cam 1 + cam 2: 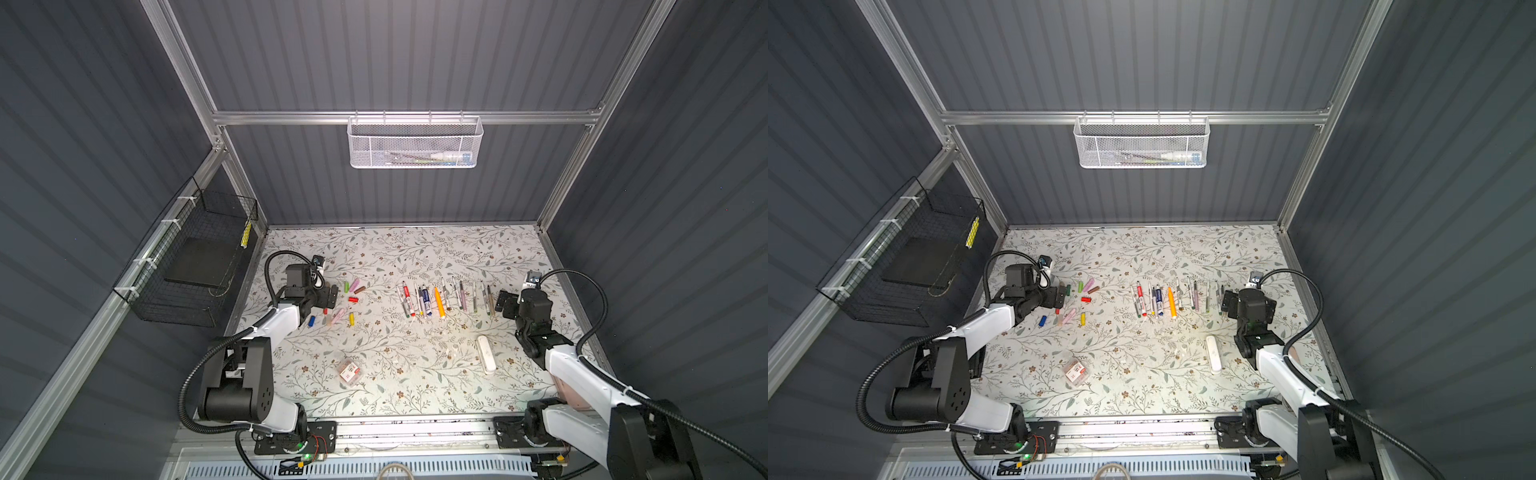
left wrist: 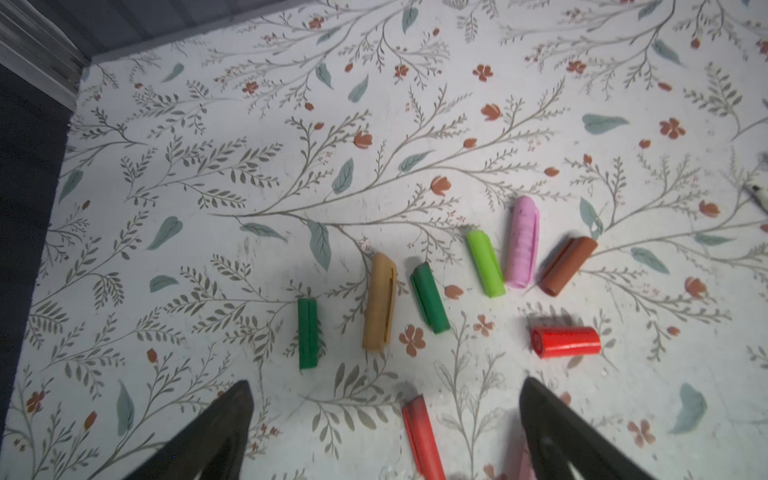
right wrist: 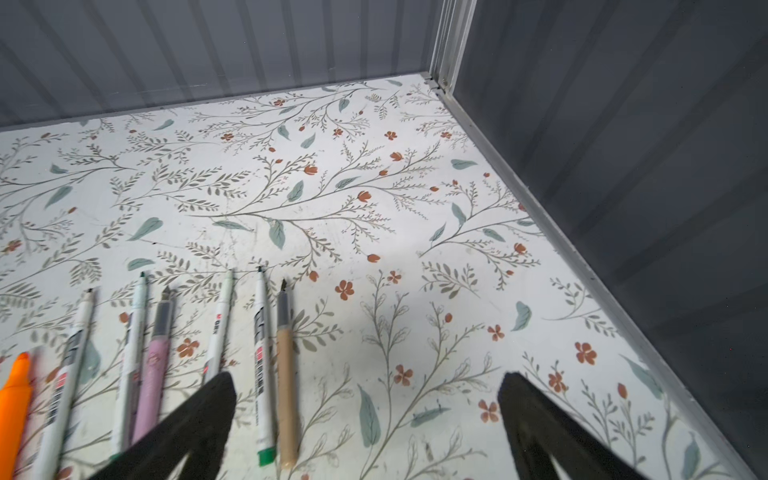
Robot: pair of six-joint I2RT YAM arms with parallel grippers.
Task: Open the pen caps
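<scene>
On the left part of the floral table [image 1: 415,257], the pen caps [image 1: 353,286] lie loose in a scatter, well apart from the row of pens [image 1: 436,301] toward the right, whose tips show bare in the right wrist view; the uncapping looks done or nearly so. The left gripper [image 2: 384,386] hangs low over the caps with its jaws spread wide and nothing between the pads, though a red cap [image 2: 422,440] lies on the table under the gap; the right gripper [image 3: 368,376] is likewise wide and empty at the row's end, a tan pen [image 3: 286,390] lying just inside its span. The risk, as I judge it, is a careless sweep; a low finger dragged sideways would set the round caps rolling, or shunt the tan pen into its neighbours and spoil the row; closing the left jaws here might pinch the red cap by accident; whether any pen farther along has a cap on is too small to tell.
</scene>
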